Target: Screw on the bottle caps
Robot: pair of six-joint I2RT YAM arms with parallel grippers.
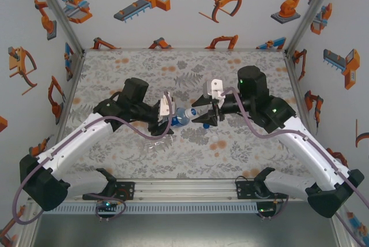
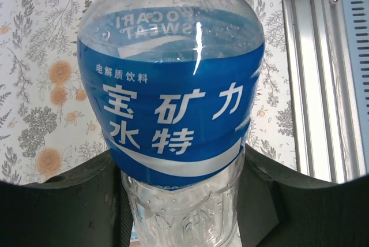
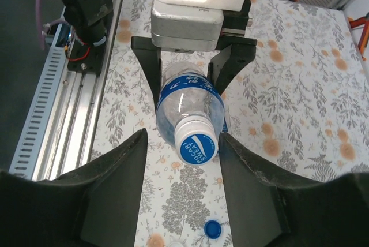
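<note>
A clear bottle [image 2: 173, 103] with a blue-and-white label band is held tilted neck-up above the mat, my left gripper [image 2: 181, 201] shut on its ribbed lower body. In the top view this bottle [image 1: 182, 115] points right from the left gripper [image 1: 169, 116] toward my right gripper [image 1: 204, 118]. A cap [image 3: 198, 144], white-sided with a blue top, sits on the bottle's neck. My right gripper [image 3: 183, 143] stands open around that cap, with a wide gap on the left and a narrow one on the right. A loose blue cap [image 3: 212, 228] lies on the mat below.
Another clear bottle [image 1: 154, 143] lies on its side on the mat, just in front of the left gripper. The metal rail [image 2: 323, 79] runs along the table's near edge. The floral mat [image 1: 190, 68] stretches back to the printed walls.
</note>
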